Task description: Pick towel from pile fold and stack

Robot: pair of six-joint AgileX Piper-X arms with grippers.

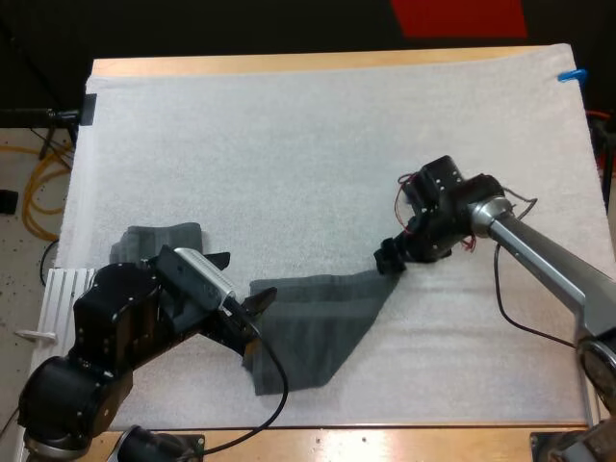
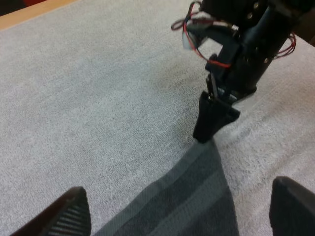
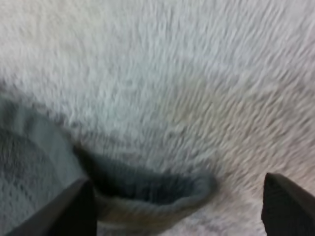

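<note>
A dark grey-green towel (image 1: pixel 318 327) lies spread on the white mat, tapering to a corner at its far right. My left gripper (image 1: pixel 255 327) is high above the table. Its fingers (image 2: pixel 66 216) stand wide apart, open, with the towel (image 2: pixel 192 201) lying well below them. My right gripper (image 1: pixel 390 258) is low over the mat at the towel's far right corner (image 2: pixel 206 147). In the right wrist view its fingers (image 3: pixel 288 206) are apart, open, and the curled towel corner (image 3: pixel 147 191) lies between them. A second, crumpled towel (image 1: pixel 164 239) sits at the left, partly hidden by my left arm.
The white mat (image 1: pixel 318 144) covers most of the wooden table, bare across its far half. A white slatted rack (image 1: pixel 63 289) stands at the table's left edge beside my left arm.
</note>
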